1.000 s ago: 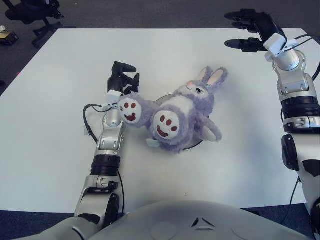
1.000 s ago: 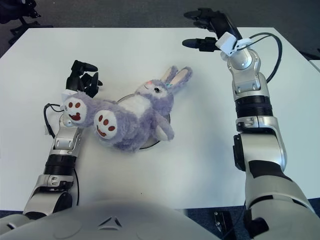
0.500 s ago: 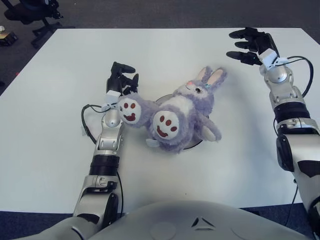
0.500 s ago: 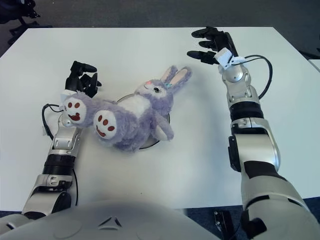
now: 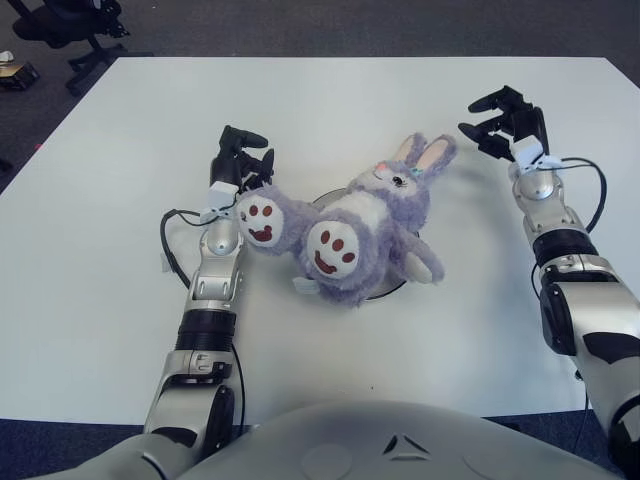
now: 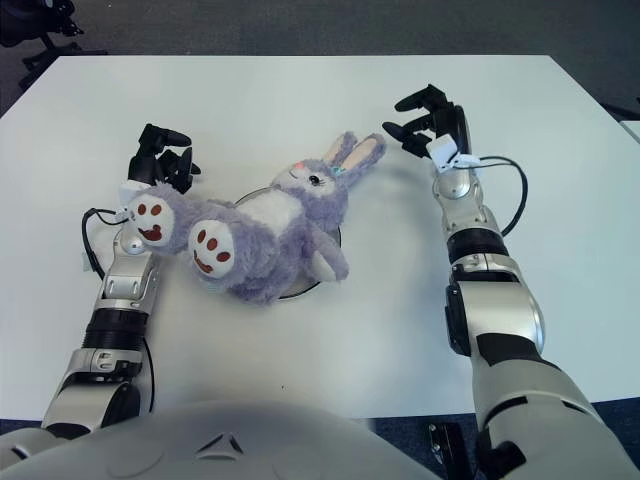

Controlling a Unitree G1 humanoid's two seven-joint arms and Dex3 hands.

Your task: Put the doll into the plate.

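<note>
Well in from the worktop's left edge we saw a black cable looping beside the left forearm. Our left hand stood just behind the doll's nearer foot, its dark fingers curled loosely and grasping nothing; we could not tell whether they touched the plush. The doll, a purple rabbit with a white belly, lay on its back across the plate, which sat about midway across the worktop. Its two soles faced up and toward the left, one of them overhanging the plate's rim beside the left wrist, while its ears pointed toward the far right corner. Only slivers of the plate showed beneath the body. Our right hand hovered toward the far right of the worktop, right of the ears and apart from them, fingers partly open and closing, holding nothing.
</note>
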